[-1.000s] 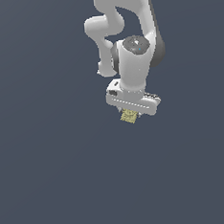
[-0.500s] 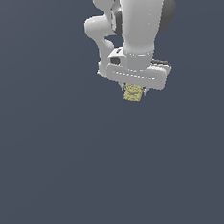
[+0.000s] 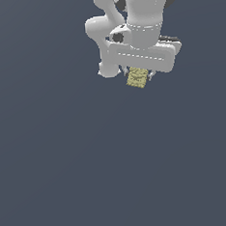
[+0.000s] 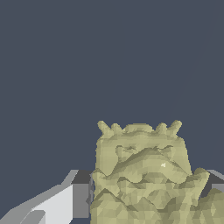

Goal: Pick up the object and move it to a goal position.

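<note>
Gripper (image 3: pixel 140 76): clamped on our rough tan block (image 3: pixel 137 77), lifted. Pickup done, we judge; carry to goal remains.

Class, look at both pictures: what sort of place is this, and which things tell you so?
Most likely a bare simulated test scene, not a real room. The plain dark grey-blue ground has no furniture or walls, the smooth white robot arm looks rendered, and the rough yellowish-tan block held in its hand is faceted like a computer mesh.

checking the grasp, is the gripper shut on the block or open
Shut on the block: it hangs under the gripper, and the wrist view shows a finger against its side.
</note>
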You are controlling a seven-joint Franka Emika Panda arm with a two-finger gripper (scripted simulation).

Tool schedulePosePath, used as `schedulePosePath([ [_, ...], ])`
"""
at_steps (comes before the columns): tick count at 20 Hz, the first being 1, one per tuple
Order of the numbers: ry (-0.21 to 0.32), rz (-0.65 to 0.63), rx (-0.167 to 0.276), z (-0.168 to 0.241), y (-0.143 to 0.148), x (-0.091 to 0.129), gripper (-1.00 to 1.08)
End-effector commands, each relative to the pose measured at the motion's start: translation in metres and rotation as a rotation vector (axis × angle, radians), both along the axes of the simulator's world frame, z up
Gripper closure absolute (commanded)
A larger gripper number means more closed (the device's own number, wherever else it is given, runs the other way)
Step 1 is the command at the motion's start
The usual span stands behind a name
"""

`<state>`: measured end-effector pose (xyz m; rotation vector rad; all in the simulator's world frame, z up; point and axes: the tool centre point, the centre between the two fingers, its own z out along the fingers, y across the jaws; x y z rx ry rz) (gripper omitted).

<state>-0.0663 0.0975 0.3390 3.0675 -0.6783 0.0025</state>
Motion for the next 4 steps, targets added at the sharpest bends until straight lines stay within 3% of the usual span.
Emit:
schedulePosePath([
  [1, 0.001, 0.000, 0.000, 0.0063, 0.0011, -0.0013, 1.08],
  [4, 0.001, 0.000, 0.000, 0.0086, 0.0015, -0.0015, 1.08],
])
